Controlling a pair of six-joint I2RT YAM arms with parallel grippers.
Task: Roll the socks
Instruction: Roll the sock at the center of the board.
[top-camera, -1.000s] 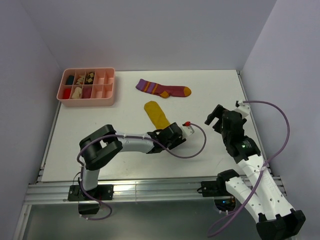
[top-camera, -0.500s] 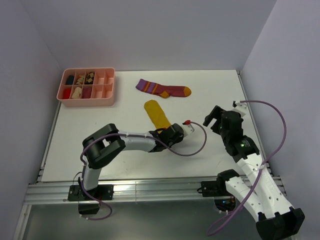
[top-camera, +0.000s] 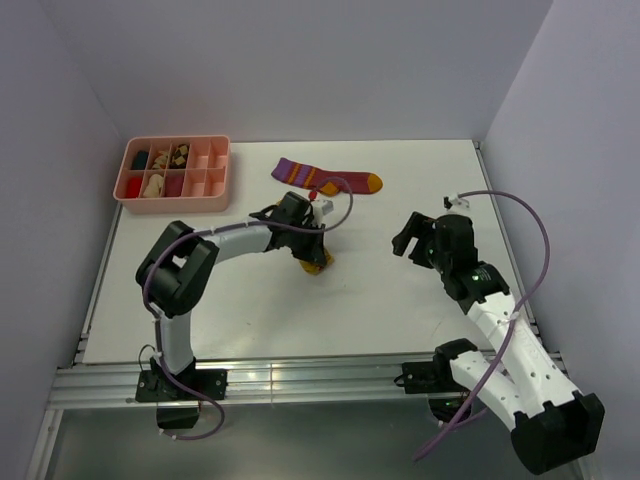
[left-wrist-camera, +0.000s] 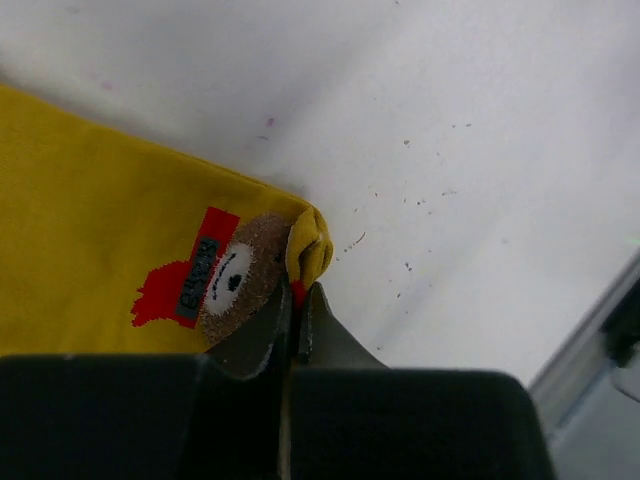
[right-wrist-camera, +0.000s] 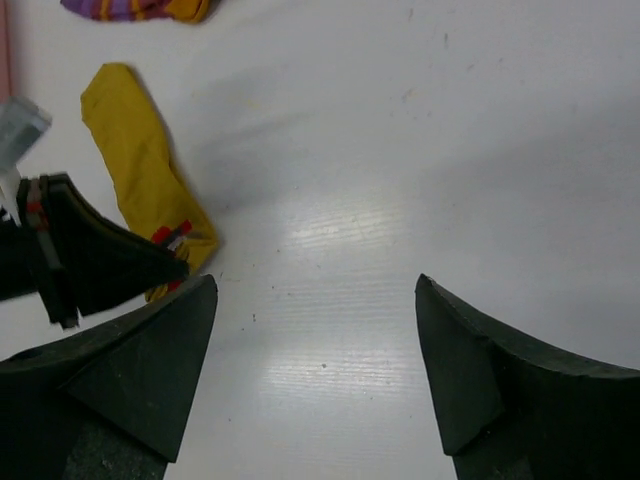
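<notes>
Left pincer (left-wrist-camera: 295, 295) is clamped on a bunched corner of the mustard-yellow sock (left-wrist-camera: 100, 230), its two dark fingers pressed together on the fabric just beside a small brown bear picture with a red patch. From above, the left arm rises from its base at the lower left of the frame, bends at the elbow, and stretches toward the middle of the white worktop (top-camera: 250, 310). The left pincer (top-camera: 308, 248) sits low over the sock, covering most of it. Only a yellow end of the mustard-yellow sock (top-camera: 316, 263) shows below the fingers.

In the right wrist view, the mustard-yellow sock (right-wrist-camera: 135, 150) lies flat and slanted at the left of the frame.

The right arm leans in from the lower right corner. The right pincer (top-camera: 405, 235) hangs above bare worktop, well apart from the sock. Its jaws are spread wide with nothing between them, as the right wrist view of the right pincer (right-wrist-camera: 315, 285) shows.

A maroon striped sock (top-camera: 295, 172) lies flat toward the far edge, above centre. A pink compartment tray (top-camera: 175, 205) sits at the upper left.
</notes>
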